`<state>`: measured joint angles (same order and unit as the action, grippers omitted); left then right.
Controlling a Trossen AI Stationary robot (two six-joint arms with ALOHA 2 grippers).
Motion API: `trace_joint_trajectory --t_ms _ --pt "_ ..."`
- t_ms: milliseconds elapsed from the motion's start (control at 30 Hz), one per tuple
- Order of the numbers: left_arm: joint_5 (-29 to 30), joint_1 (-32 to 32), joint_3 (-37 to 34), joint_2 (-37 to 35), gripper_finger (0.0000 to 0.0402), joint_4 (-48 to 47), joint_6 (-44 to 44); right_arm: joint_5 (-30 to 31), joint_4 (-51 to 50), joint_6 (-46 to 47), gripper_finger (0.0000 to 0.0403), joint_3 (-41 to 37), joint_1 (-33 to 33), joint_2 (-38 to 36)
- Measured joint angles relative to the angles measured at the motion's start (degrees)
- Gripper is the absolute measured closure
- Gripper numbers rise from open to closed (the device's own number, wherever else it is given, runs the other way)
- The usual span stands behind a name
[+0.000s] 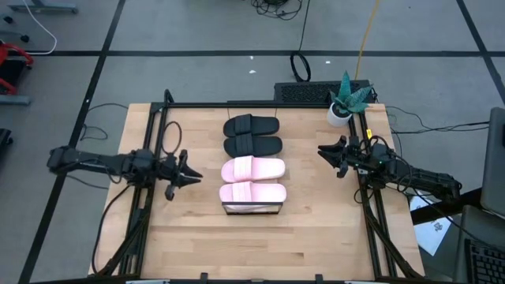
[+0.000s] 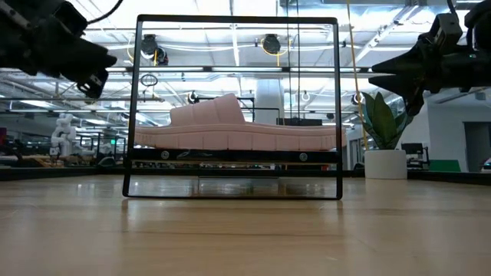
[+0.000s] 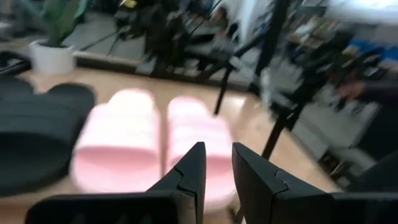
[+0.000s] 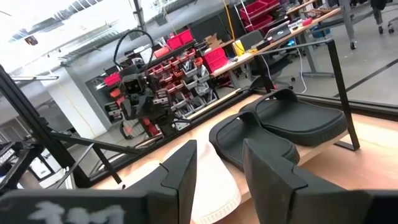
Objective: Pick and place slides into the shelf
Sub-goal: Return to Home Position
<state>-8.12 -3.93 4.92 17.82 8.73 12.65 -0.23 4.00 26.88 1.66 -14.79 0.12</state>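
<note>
High view: shelf (image 1: 252,210) beneath 4 slides (image 1: 252,169)

Grey floor (image 1: 197,31) crossed by dark tape lines surrounds the wooden table (image 1: 260,244). A potted plant (image 1: 345,99) stands at its corner. Racks of red bins (image 4: 214,59) fill the brightly lit room behind.

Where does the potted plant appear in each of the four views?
High view: potted plant at the table's upper right corner.
Low view: at the right, standing on the table.
Left wrist view: upper left corner.
Right wrist view: not in it.
Shared landmark: the pink slides, seen in all four.
</note>
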Motion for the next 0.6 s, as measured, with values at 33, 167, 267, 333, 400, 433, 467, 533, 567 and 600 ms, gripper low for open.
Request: trace_joint_trajectory --t_ms 33,167,267,333,400,433,467,533,567,600 --pt "2.5 -1.6 1.1 -0.8 0.0327 -3.4 -0.9 0.0 0.0 -0.1 0.0284 0.0 0.0 0.0" --pt "9.3 -6.1 2.3 -5.8 0.0327 -6.1 -7.2 0.0 0.1 -1.3 0.0284 0.0 0.0 0.0" --pt "12.8 -7.8 -0.2 -10.3 0.0327 -7.3 -7.6 0.1 0.7 -2.6 0.0284 0.0 0.0 0.0" --pt "13.8 -8.7 -3.5 -13.1 0.0327 -5.8 -7.8 0.1 1.0 -3.7 0.0284 0.0 0.0 0.0" --pt "14.4 -9.3 -4.3 -15.4 0.0327 -6.2 -8.4 0.2 0.9 -4.3 0.0284 0.0 0.0 0.0" --pt "15.4 -9.6 -4.3 -16.2 0.0327 -6.5 -8.3 0.3 1.0 -4.5 0.0284 0.0 0.0 0.0" --pt "16.2 -9.7 -4.2 -16.7 0.0327 -6.6 -8.3 0.3 1.0 -4.8 0.0284 0.0 0.0 0.0" --pt "16.2 -10.0 -4.2 -17.6 0.0327 -6.6 -9.3 0.3 0.9 -5.1 0.0284 0.0 0.0 0.0" --pt "16.2 -10.1 -4.2 -17.7 0.0327 -6.4 -9.9 0.3 0.9 -5.1 0.0284 -0.1 0.0 0.0" --pt "16.2 -10.1 -4.2 -17.6 0.0327 -6.2 -10.2 0.3 0.9 -5.3 0.0284 -0.1 0.0 0.0"
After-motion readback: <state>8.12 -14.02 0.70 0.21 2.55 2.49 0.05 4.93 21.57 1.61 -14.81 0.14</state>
